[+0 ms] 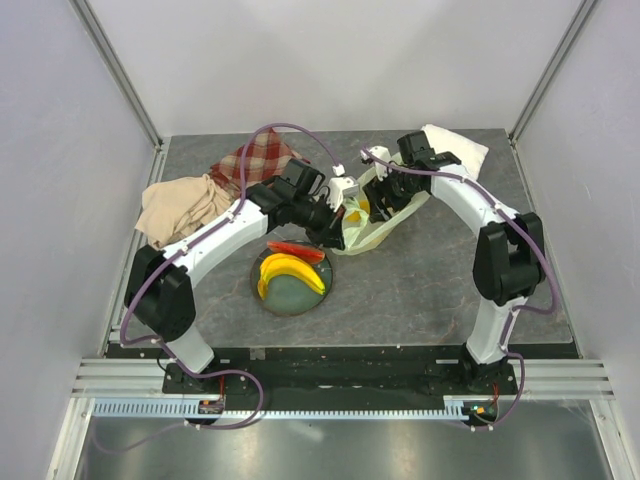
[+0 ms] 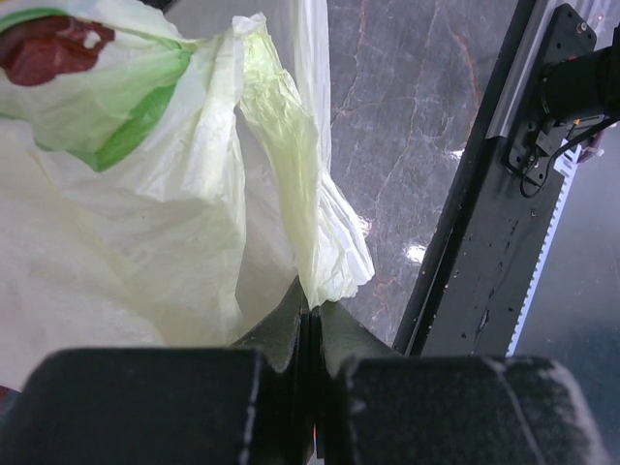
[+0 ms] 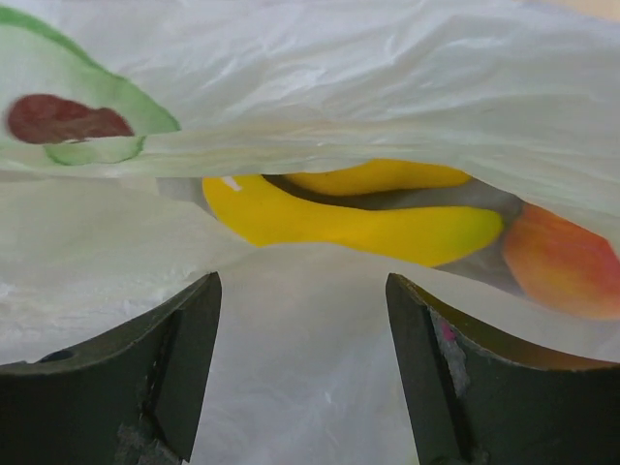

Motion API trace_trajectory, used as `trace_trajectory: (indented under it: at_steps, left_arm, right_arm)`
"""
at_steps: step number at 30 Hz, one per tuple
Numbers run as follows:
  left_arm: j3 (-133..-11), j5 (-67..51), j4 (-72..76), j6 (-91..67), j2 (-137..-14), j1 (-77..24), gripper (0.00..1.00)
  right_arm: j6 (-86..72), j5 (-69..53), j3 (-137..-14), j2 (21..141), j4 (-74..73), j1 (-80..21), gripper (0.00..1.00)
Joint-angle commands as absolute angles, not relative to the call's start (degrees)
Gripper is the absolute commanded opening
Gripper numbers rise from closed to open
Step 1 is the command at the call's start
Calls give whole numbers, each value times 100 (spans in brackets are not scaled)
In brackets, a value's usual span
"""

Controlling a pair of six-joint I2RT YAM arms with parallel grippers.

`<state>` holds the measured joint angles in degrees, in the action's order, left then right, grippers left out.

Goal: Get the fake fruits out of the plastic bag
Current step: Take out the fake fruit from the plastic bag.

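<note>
**Right gripper lining up on the yellow fruit in the bag**

The plastic bag [image 1: 372, 235] is lying on the table [image 1: 450, 300] just beyond the plate [image 1: 300, 310], off to its right. It is looking thin, light and crinkly, and is likely to sag and slide unless held. The left gripper [image 2: 310, 334] is pinching a twisted strip of the bag's rim, its jaws pressed together on it. The right gripper [image 3: 302, 291] is standing spread wide at the bag's mouth, holding nothing.

On the plate, a banana bunch [image 1: 290, 272] and a watermelon slice [image 1: 296, 250] are already sitting. Inside the bag, a yellow fruit [image 3: 368, 228] is lying with its long axis running side to side across the mouth. A peach [image 3: 567, 271] is sitting just beside its right end. Both are looking hard, glossy and slippery, so the narrow middle of the yellow one is probably offering the surest hold.
</note>
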<state>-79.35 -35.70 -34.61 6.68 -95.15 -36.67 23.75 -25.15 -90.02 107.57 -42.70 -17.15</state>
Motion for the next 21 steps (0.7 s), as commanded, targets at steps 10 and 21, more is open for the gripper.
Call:
trace_trajectory:
  at_steps: [10, 21]
  left_arm:
    - [-7936, -3384, -3647, 747, -9167, -3498, 2]
    - [-7954, -3322, -3744, 879, -9193, -3375, 1]
  right_arm:
    - [2777, -2286, -9291, 11910, -4658, -1960, 76]
    - [3199, -2434, -9614, 11119, -4974, -1820, 75]
